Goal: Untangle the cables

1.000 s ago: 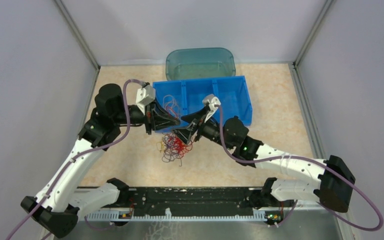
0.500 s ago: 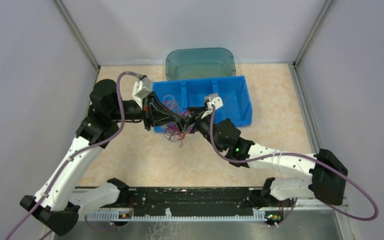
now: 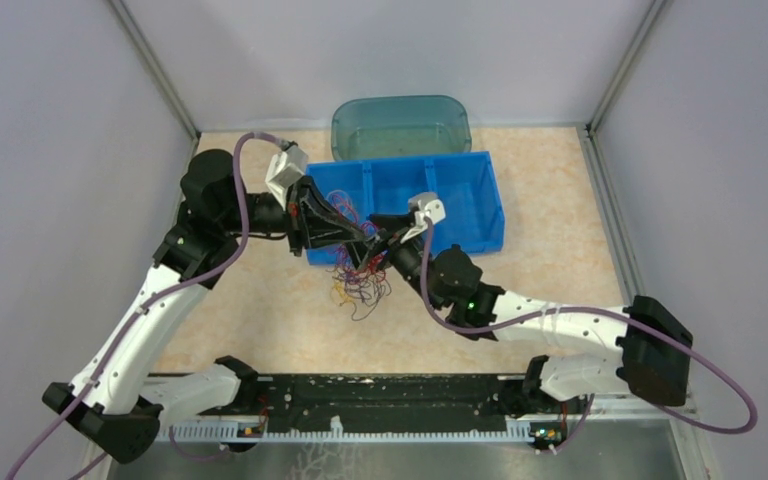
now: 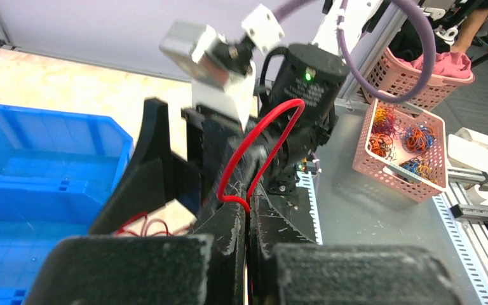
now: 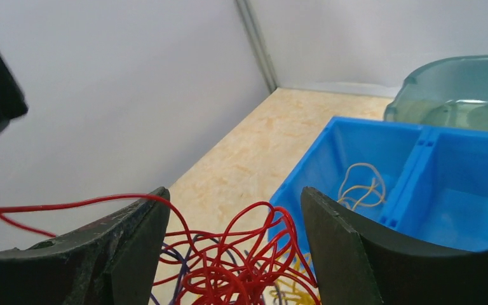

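1. My left gripper [image 4: 248,219] is pinched tight on a single red strand [image 4: 264,143]. The strand rises out of the closed fingers in a tall, narrow loop toward the right arm's wrist.
2. From overhead, the left gripper [image 3: 358,232] sits at the near left corner of the blue bin [image 3: 460,195], pointing across toward the right arm.
3. My right gripper [image 5: 234,206] stands wide, with its two dark fingers [image 5: 124,248] well apart. Red loops of the cables [image 5: 229,267] fill the gap between them without being clamped.
4. From above, the right gripper [image 3: 380,240] meets the left one almost tip to tip, just in front of the bin's near wall.
5. The cables [image 3: 358,280] hang as a loose clump of red, yellow and dark strands under the two grippers. They are over the table [image 3: 260,320], right beside the bin's near wall. I cannot tell whether the lowest strands touch the table.
6. Some red loops also reach up over the bin's left compartment.
7. My right wrist view shows a pale strand [image 5: 361,184] lying curled inside one bin compartment.
8. A teal tub [image 3: 400,125] stands behind the bin, at its far wall.
9. Past the right arm, my left wrist view shows a pink basket [image 4: 391,181] off the table, holding several small coloured wire clumps.
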Robot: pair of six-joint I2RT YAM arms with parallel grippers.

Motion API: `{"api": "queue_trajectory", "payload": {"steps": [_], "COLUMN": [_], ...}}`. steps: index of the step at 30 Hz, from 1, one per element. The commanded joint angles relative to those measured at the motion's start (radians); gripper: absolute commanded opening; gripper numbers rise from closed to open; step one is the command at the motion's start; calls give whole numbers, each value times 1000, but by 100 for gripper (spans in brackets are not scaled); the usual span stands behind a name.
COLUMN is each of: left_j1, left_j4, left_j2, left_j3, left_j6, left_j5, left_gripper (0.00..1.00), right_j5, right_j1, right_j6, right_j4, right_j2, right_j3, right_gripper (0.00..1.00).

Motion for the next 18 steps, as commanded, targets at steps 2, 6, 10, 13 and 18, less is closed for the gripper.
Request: {"api": "queue_trajectory", "payload": {"steps": [2, 6, 10, 13, 18], "left_j1": [-8, -10, -10, -10, -10], "left_j4": [25, 26, 36, 42, 43], "left_j2": [15, 31, 53, 75, 114], "left_j3": [63, 102, 164, 224, 353], "left_j6": [-32, -38, -42, -47, -49], "left_j5": [35, 42, 45, 45, 41], "left_gripper": [0, 0, 0, 0, 0], "right_j5": [-24, -32, -56, -64, -54], "right_j1": [69, 78, 77, 77, 77], "right_j6": [-38, -11, 8, 27, 56], "right_j4": [82, 106, 121, 135, 163], "right_j2": [73, 124, 166, 185, 204], "right_j3": [56, 32, 4, -25, -83], "right_gripper": [76, 76, 76, 76, 75]}}
